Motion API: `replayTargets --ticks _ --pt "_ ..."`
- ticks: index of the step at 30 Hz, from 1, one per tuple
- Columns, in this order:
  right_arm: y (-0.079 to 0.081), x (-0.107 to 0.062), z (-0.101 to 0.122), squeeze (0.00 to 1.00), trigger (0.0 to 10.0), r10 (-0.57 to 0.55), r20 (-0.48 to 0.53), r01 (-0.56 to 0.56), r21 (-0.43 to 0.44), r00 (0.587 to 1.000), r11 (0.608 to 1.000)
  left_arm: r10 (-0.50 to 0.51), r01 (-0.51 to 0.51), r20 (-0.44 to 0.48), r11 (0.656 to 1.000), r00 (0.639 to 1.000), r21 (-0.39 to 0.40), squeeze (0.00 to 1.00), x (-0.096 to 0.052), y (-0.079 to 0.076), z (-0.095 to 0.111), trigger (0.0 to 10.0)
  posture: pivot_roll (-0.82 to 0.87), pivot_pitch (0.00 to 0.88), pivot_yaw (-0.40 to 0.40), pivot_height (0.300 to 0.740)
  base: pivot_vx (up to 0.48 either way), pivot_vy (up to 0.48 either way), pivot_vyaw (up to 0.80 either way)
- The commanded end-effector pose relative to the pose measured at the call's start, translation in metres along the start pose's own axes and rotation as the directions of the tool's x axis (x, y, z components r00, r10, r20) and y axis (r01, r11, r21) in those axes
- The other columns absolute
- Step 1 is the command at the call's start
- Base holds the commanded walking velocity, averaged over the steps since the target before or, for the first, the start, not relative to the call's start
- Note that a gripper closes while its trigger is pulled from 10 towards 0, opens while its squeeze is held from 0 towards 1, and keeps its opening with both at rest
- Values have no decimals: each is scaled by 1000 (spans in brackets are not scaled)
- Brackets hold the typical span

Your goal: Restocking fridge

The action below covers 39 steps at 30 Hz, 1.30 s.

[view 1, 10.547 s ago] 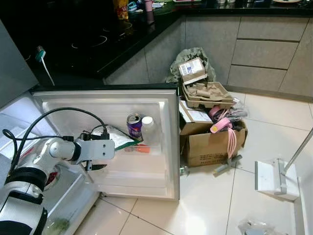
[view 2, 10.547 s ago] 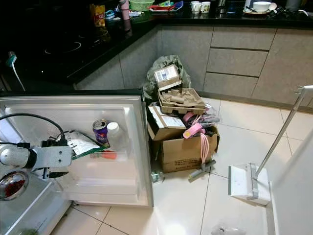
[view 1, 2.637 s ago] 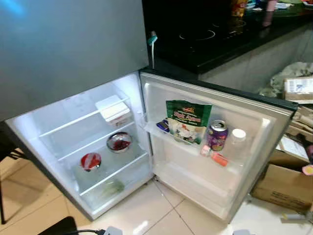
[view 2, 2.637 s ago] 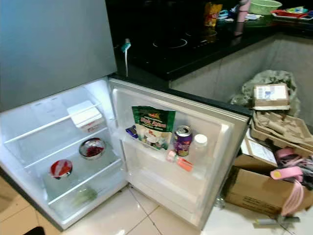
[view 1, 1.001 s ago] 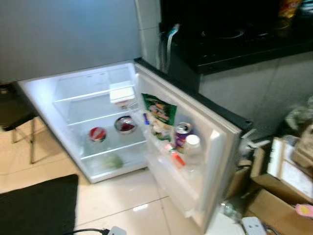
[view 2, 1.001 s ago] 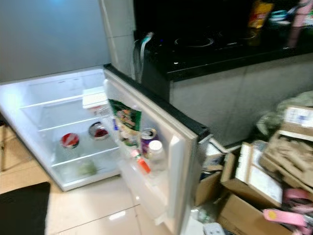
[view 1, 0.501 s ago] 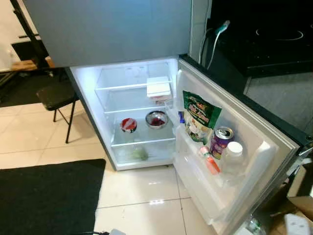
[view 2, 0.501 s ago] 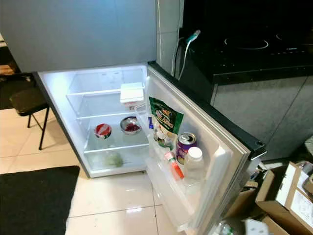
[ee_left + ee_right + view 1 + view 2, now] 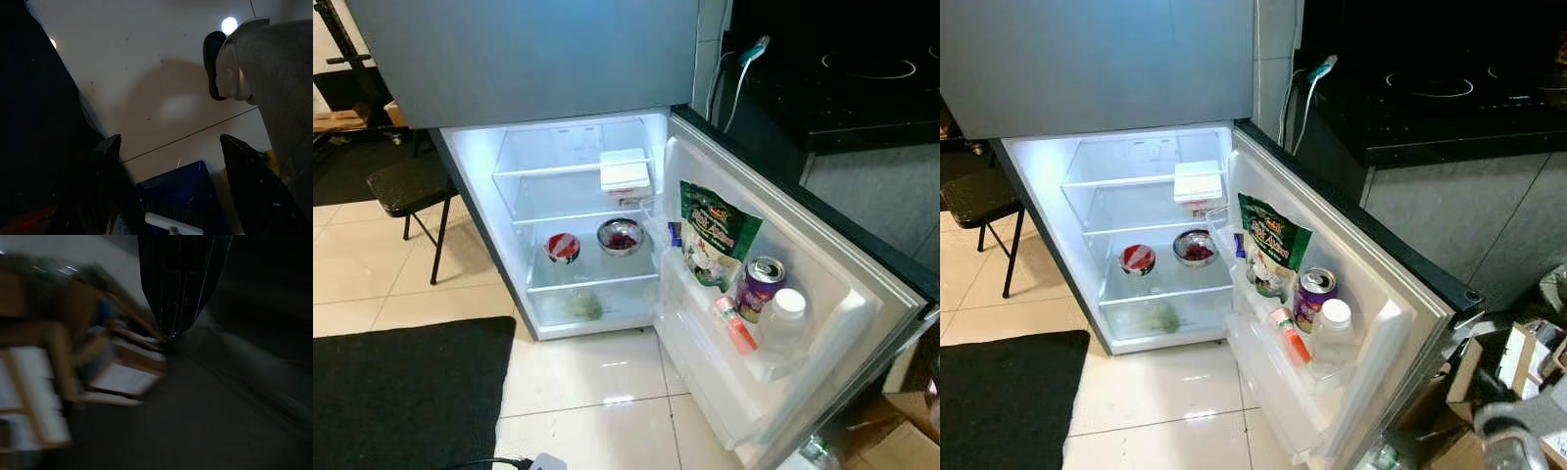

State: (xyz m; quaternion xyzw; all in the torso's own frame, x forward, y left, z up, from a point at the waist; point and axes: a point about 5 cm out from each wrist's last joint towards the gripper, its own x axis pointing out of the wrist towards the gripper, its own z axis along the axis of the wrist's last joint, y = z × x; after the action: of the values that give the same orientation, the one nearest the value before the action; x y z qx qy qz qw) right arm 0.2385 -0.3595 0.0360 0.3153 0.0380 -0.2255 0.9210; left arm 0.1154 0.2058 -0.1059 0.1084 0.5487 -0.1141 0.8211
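Observation:
The fridge (image 9: 558,137) stands open, lit inside. On its shelves are a white box (image 9: 625,168), a steel bowl (image 9: 620,236) and a red-lidded tub (image 9: 562,247), with something green (image 9: 584,306) in the bottom drawer. The door shelf (image 9: 700,294) holds a green snack bag (image 9: 715,235), a purple can (image 9: 759,287), a white-capped bottle (image 9: 783,318) and a small orange item (image 9: 736,333). My left gripper (image 9: 170,141) hangs open over the floor tiles, holding nothing. Part of my right arm (image 9: 1513,436) shows blurred, low beside the door's outer edge.
A black chair (image 9: 406,186) stands left of the fridge and a black mat (image 9: 401,392) lies on the tiles in front. A dark counter with a hob (image 9: 842,78) is behind the door. Cardboard boxes (image 9: 1518,362) crowd the floor at the right.
The camera has shifted a little, so the fridge sits slightly further left in the picture. My right arm has moved in the lower right corner. Nothing in the fridge has moved.

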Motion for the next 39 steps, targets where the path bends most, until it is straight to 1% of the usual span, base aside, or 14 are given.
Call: replayTargets --ticks 1,8,15,19,21,23,24,26,27,28,33,35,37,39 --pt "4 2 3 0 10000 57 11 -58 34 998 998 -7 7 -10 1000 1000 5 0 0 -3 -4 10000 -44 0 15 740 0 0 0" --pt "33 5 -1 0 10000 382 -41 -379 70 923 923 -11 11 -9 1000 1000 3 0 0 -3 -3 10000 -43 0 12 740 0 0 0" --pt "42 -8 -16 0 10000 629 -153 -615 131 762 777 -17 17 -6 1000 1000 13 0 0 -5 -2 10000 -52 0 16 740 0 0 0" --pt "62 -33 -52 0 10000 825 -353 -786 289 442 546 -19 19 -8 1000 1000 16 0 0 -4 -2 10000 -53 0 13 740 0 0 0" --pt "66 -39 -60 0 10000 844 -382 -799 326 377 504 -19 19 -8 1000 1000 16 0 0 -4 -2 10000 -53 0 13 740 0 0 0" --pt "94 -59 -76 0 10000 911 -391 -834 452 134 316 -18 19 -10 1000 1000 19 0 0 -4 -2 10000 -53 0 13 740 0 0 0" --pt "94 -59 -76 0 10000 911 -391 -834 452 134 316 -18 19 -10 1000 1000 19 0 0 -4 -2 10000 -53 0 13 740 0 0 0" --pt "121 -77 -82 0 10000 941 -336 -822 547 -44 157 -18 18 -12 1000 1000 21 0 0 -3 -3 10000 -52 0 13 740 0 0 0" --pt "121 -77 -82 0 10000 941 -336 -822 547 -44 157 -18 18 -12 1000 1000 21 0 0 -3 -3 10000 -52 0 13 740 0 0 0" --pt "132 -84 -84 0 10000 944 -308 -809 582 -116 90 -18 18 -12 1000 1000 22 0 0 -3 -3 10000 -53 0 13 740 0 0 0" --pt "141 -87 -94 0 10000 938 -314 -805 589 -149 69 -18 19 -12 1000 1000 25 0 0 -3 -2 10000 -49 0 11 740 0 0 0" --pt "137 -81 -102 0 10000 930 -355 -818 559 -93 132 -18 19 -11 1000 1000 24 0 0 -3 -2 10000 -49 0 10 740 0 0 0" --pt "116 -64 -118 0 10000 861 -488 -835 408 143 370 -18 18 -10 1000 1000 24 0 0 -4 -2 10000 -49 0 11 740 0 0 0" --pt "116 -64 -118 0 10000 861 -488 -835 408 143 370 -18 18 -10 1000 1000 24 0 0 -4 -2 10000 -49 0 11 740 0 0 0"
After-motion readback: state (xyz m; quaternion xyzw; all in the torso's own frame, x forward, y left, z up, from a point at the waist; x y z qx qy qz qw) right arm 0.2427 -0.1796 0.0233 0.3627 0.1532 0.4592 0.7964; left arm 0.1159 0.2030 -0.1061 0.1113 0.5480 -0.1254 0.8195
